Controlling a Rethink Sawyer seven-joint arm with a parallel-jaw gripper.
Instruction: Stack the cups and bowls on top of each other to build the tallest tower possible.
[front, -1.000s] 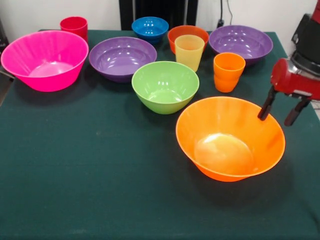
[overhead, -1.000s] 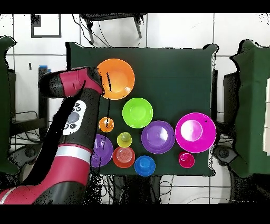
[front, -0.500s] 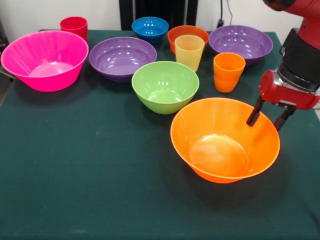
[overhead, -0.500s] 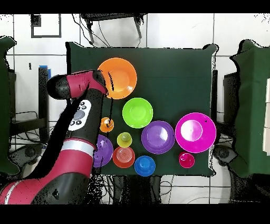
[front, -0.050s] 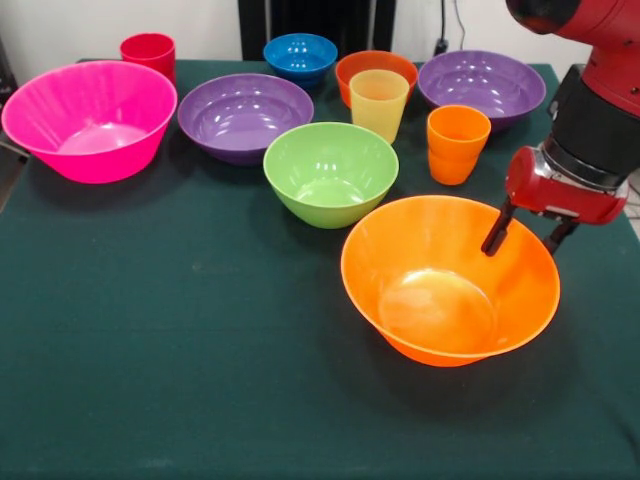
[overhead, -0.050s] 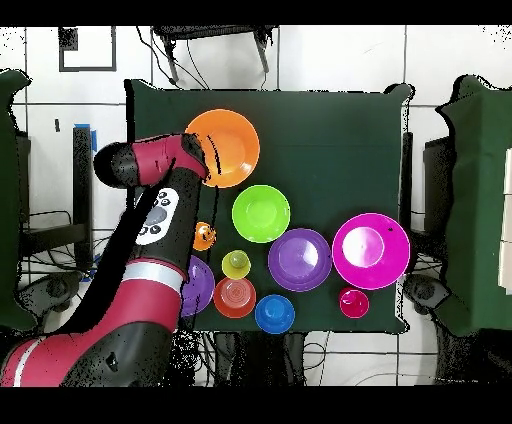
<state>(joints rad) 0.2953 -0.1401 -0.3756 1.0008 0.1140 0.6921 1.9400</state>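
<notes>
Ten glossy plastic vessels stand apart on the table (front, -0.050s: 150, 380), which is covered in matte dark green cloth. None is stacked.

There are seven bowls, all round with flaring walls. From the left in the front view: the big pink bowl (front, -0.050s: 90, 120), ribbed on its inner wall; a purple bowl (front, -0.050s: 245, 115); the small blue bowl (front, -0.050s: 300, 55) at the far edge; the green bowl (front, -0.050s: 330, 172); the small orange-red bowl (front, -0.050s: 372, 66), partly hidden behind a cup; the big orange bowl (front, -0.050s: 450, 278) nearest the camera; and a second purple bowl (front, -0.050s: 482, 86).

There are three cups, smooth tapered tumblers: the red cup (front, -0.050s: 148, 50) behind the pink bowl, its base hidden; the pale yellow cup (front, -0.050s: 379, 104), slightly translucent; and the orange cup (front, -0.050s: 457, 144).

At the right, the claw (front, -0.050s: 522, 238) straddles the big orange bowl's far right rim, one black finger inside the wall and the other outside, half hidden by the rim. It is open and does not pinch the wall. In the overhead view the red arm (overhead, -0.050s: 150, 215) covers most of one purple bowl and part of the orange cup.
</notes>
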